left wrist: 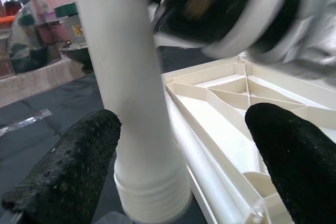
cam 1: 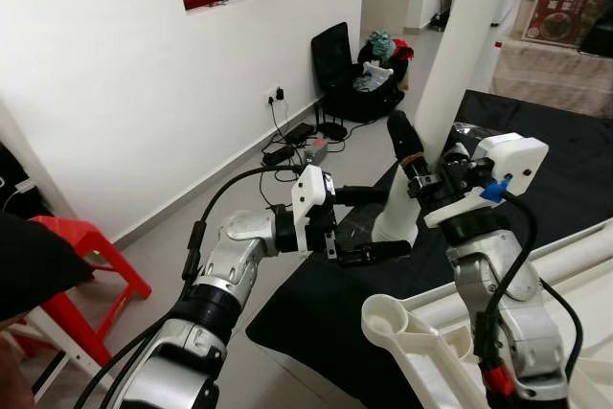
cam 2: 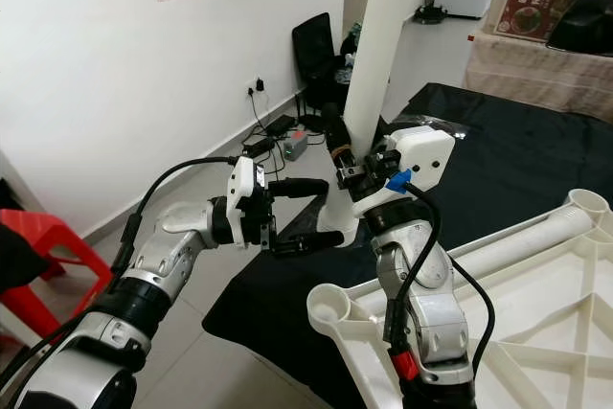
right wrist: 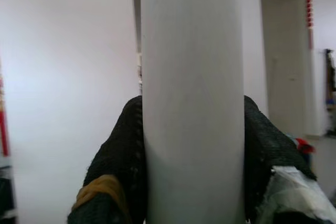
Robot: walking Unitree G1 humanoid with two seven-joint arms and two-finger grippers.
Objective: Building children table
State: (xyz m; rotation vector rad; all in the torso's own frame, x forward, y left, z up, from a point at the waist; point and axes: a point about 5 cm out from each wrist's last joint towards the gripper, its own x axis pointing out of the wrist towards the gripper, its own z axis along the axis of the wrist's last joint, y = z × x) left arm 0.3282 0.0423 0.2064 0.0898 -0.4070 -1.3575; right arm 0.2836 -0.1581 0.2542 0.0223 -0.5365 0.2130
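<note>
Table leg (cam 1: pixel 450 74) is held upright above the black cloth (cam 2: pixel 536 160) just beside the upturned tabletop (cam 2: pixel 536 332), my right gripper (cam 1: pixel 414 162) clamped on it, left gripper (cam 1: pixel 369 225) wide open round its base w/o contact, so it could tip or slip if my right grip loosens.

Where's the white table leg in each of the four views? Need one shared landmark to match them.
Left eye view: white table leg slants up from centre to the top edge.
Right eye view: near-upright, top centre.
Left wrist view: upright between the left gripper's fingers, threaded end down.
Right wrist view: centre column, clamped by the right gripper.
Shared landmark: the upturned tabletop, also in the left wrist view.
</note>
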